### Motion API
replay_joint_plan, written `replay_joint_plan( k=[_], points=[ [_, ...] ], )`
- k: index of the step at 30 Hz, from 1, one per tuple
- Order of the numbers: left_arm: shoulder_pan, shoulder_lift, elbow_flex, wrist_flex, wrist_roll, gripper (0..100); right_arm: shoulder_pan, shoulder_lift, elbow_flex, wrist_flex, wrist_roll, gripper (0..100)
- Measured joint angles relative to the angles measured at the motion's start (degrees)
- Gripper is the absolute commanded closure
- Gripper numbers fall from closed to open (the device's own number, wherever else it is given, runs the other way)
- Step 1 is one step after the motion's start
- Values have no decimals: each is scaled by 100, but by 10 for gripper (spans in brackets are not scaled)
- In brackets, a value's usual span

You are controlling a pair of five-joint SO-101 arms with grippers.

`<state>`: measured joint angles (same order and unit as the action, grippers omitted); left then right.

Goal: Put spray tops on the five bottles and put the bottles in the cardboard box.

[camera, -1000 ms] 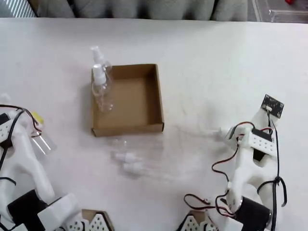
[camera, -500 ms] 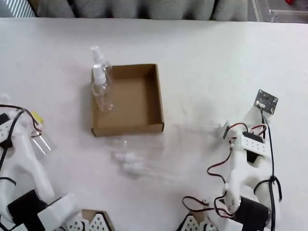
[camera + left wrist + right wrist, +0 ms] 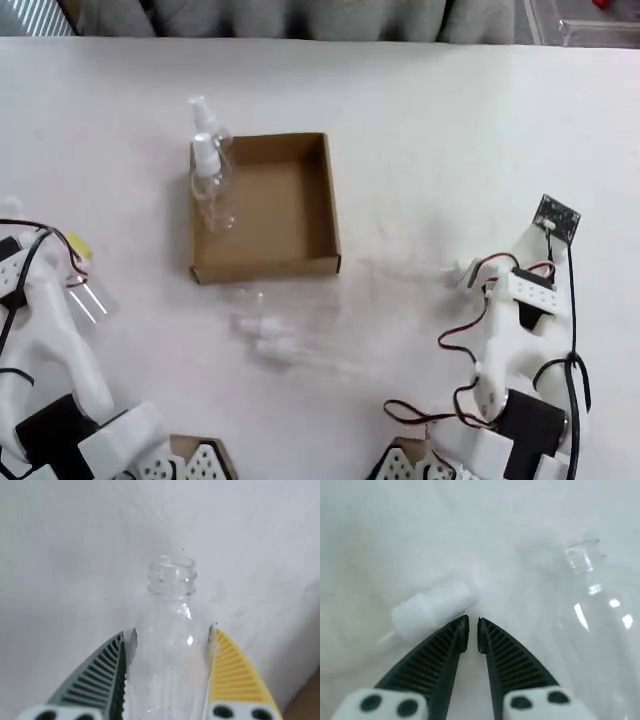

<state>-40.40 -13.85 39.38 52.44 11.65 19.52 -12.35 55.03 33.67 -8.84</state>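
My left gripper (image 3: 170, 637) is shut on a clear bottle (image 3: 171, 615) whose threaded neck is bare and open. From above, that gripper (image 3: 76, 265) sits at the table's left edge with the bottle (image 3: 90, 298) sticking out of it. My right gripper (image 3: 470, 629) is shut with nothing between its black fingers. Just past its tips a white spray top (image 3: 432, 611) lies on the table, and beside it lies another clear bottle (image 3: 592, 597) with no top. The cardboard box (image 3: 325, 200) stands open at centre left.
Two bottles with spray tops, one (image 3: 212, 185) and another (image 3: 205, 120), stand at the box's left wall. Loose white spray tops (image 3: 262, 337) and faint clear bottles lie on the table in front of the box. The spray top and clear bottle by my right gripper lie to the right of the box.
The right arm has shifted slightly, swinging a little to the left, and stays near the spray top. The left arm has kept still with its bottle.
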Motion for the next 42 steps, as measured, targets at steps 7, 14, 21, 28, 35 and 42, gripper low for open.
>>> replay_joint_plan(
  k=[7,14,21,28,35,42],
  points=[
    [0,0,0,0,0,947,0,721,-677,53,-79,981],
    [149,0,0,0,0,947,-62,1644,-1714,149,-79,981],
    [193,0,0,0,0,947,-431,2347,-2743,158,-97,981],
    [193,0,0,0,0,947,-712,2505,-3349,387,-105,981],
    [193,0,0,0,0,947,-712,2259,-4158,2057,-589,981],
    [193,0,0,0,0,947,-703,1407,-4378,3367,-1697,981]
  ],
)
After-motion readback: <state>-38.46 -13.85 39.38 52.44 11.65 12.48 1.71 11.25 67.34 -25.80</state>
